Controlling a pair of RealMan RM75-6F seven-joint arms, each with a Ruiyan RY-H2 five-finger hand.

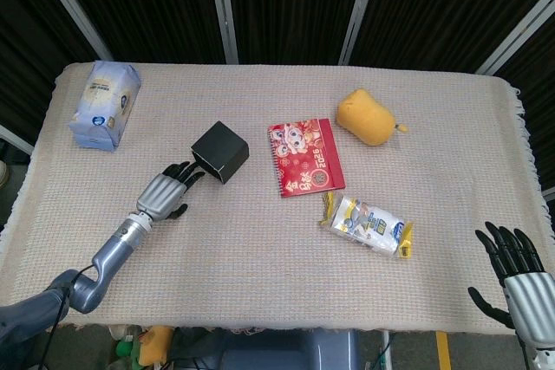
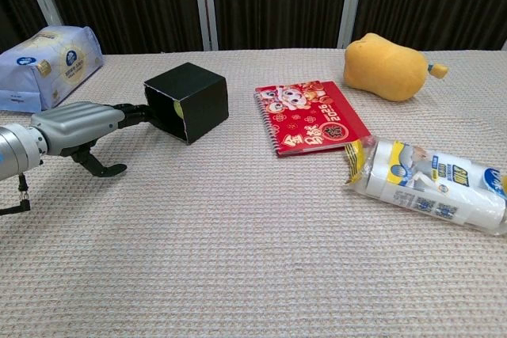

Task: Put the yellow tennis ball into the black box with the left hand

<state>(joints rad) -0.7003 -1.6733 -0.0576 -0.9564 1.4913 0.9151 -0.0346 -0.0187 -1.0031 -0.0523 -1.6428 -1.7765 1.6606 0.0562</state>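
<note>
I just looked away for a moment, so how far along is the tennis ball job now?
Nearly done. The yellow tennis ball sits inside the black box, which lies on its side; only a sliver shows at the opening. The left hand holds nothing, its fingers reaching to the box's mouth. Left to do: draw that hand away. The right hand idles open at the table edge.
</note>
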